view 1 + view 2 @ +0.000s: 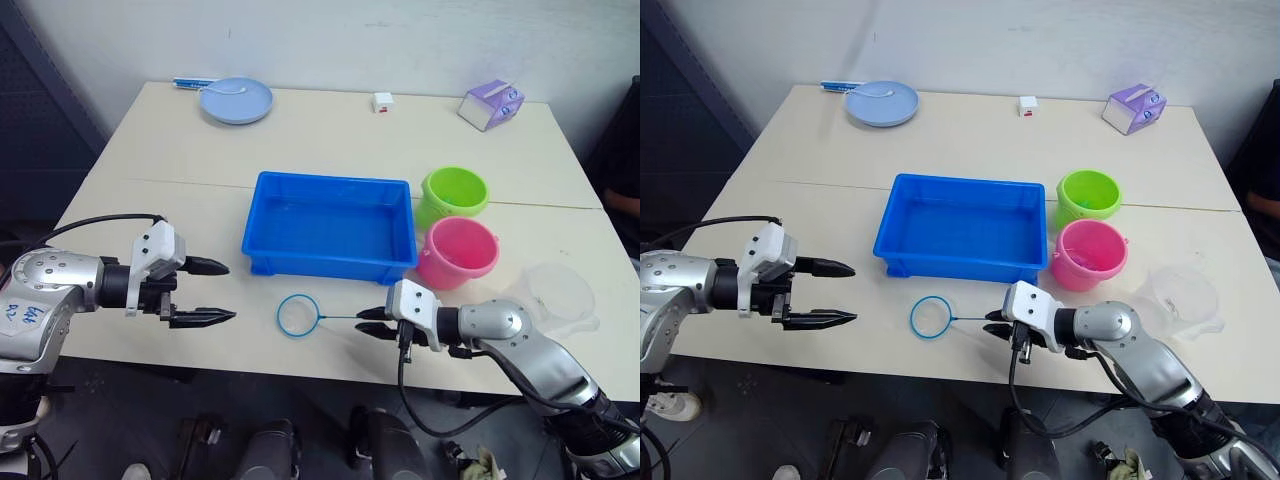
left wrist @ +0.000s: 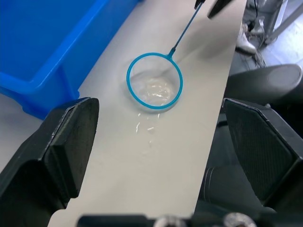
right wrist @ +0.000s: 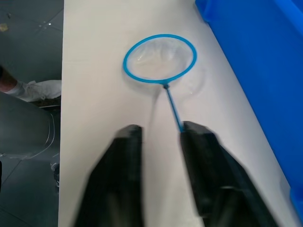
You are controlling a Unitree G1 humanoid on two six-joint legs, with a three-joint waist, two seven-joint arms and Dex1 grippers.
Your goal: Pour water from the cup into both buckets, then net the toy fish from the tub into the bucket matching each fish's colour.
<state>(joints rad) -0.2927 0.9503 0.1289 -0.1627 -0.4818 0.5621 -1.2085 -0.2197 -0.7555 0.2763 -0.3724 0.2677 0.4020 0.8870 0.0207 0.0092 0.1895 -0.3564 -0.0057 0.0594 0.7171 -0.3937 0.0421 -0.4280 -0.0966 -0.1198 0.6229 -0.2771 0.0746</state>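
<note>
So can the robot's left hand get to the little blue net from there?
Probably yes. The left gripper is open and points at the net, which has its handle raised off the table, with nothing between them. The right gripper is at its handle, though.

right gripper (image 3: 158, 135) blurred, net (image 3: 160, 58) handle end hidden behind it

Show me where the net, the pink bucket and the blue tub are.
net (image 1: 296, 315): left eye view, on the hoop's mesh.
pink bucket (image 1: 450, 268): left eye view, on its outer wall.
blue tub (image 1: 330, 264): left eye view, on its near rim.
</note>
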